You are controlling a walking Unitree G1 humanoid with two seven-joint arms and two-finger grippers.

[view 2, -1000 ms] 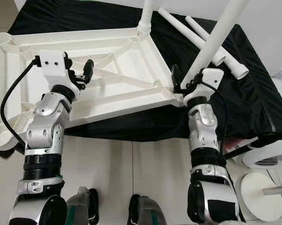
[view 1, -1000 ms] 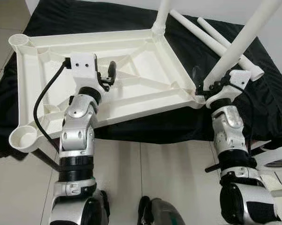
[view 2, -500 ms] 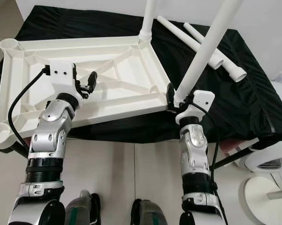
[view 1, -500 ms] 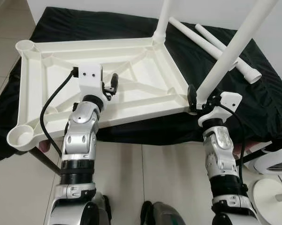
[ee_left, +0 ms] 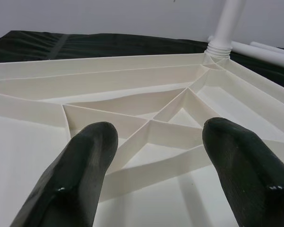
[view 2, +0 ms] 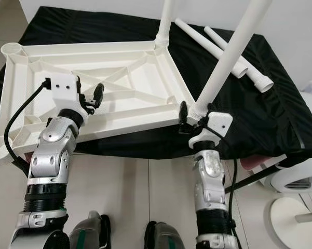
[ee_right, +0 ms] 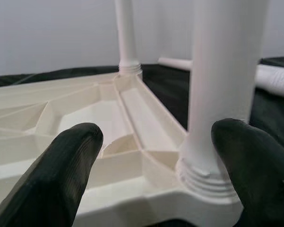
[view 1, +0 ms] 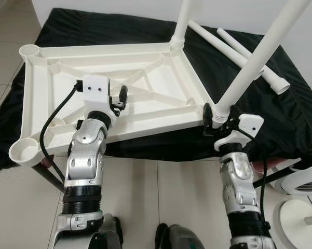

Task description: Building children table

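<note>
Black cloth (view 1: 280, 119) covers the work surface in front of you. On it lies the white plastic ribbed tabletop (view 1: 67, 67), upside down, its near edge overhanging toward the robot. Two white tube legs already stand in corner sockets — the far leg (view 1: 180, 23) at the back right corner and the near leg (view 1: 259, 54) at the front right corner, its threaded base seated in the socket. Two loose white tube legs (view 1: 233, 44) lie side by side on the cloth behind the near leg. Empty round sockets (view 1: 28, 51) show at both left corners.

Left gripper (ee_left: 156, 156) hovers above the ribbed underside near the tabletop's middle, fingers (ee_left: 80, 161) spread, touching nothing you can see. Right gripper (ee_right: 151, 156) sits at the front right corner, fingers (ee_right: 61, 161) spread wide — the near leg's base stands between them, close to one finger; you cannot tell whether it touches.

White round stool part (view 1: 303, 218) rests on the tiled floor (view 1: 171, 197) at right.
</note>
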